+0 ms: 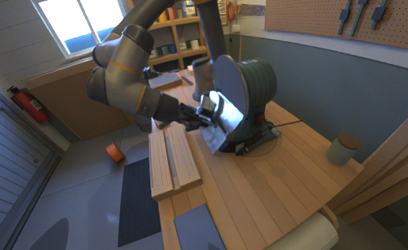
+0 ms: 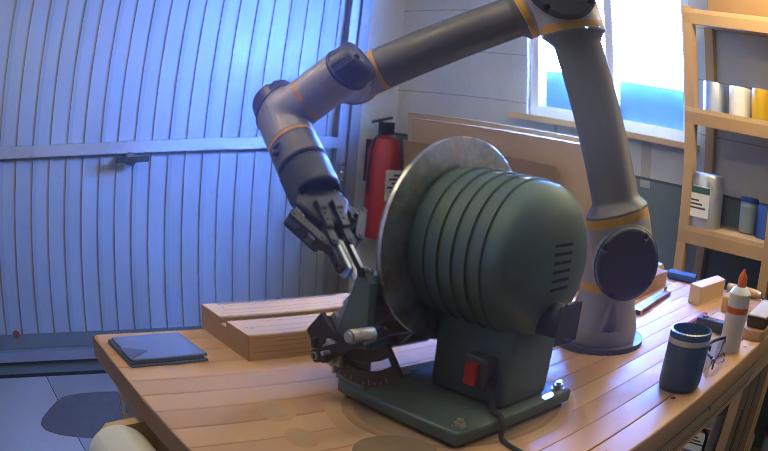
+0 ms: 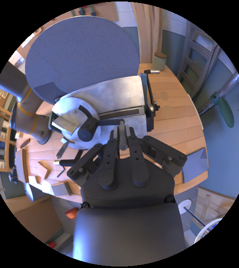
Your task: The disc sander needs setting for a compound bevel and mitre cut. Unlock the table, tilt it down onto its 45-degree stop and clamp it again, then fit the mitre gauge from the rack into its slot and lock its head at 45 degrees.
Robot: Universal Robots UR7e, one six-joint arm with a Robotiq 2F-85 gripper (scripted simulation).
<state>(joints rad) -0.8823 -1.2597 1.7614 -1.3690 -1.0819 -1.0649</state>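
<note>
The mitre gauge (image 3: 85, 117) lies on the sander's tilted steel table (image 3: 115, 100), its round head with the black knob (image 3: 86, 128) toward the left of the wrist view. The pale grip at the end of the knob's black lever is held in my closed gripper (image 3: 121, 140) at the table's near edge, beside the dark slot (image 3: 121, 113). In the side views the gripper (image 1: 198, 119) (image 2: 348, 262) reaches down onto the steeply tilted table (image 1: 224, 123) in front of the grey disc (image 1: 230, 81). The green sander body (image 2: 487, 254) sits on the bench, with the table's clamp handle (image 2: 359, 334) and tilt scale (image 2: 368, 370) on its side.
The wooden rack (image 1: 172, 161) lies on the bench left of the sander. A dark pad (image 1: 198, 231) lies near the bench's front edge and a lidded jar (image 1: 341, 149) stands at the right. My arm's base (image 2: 609, 316) stands behind the sander.
</note>
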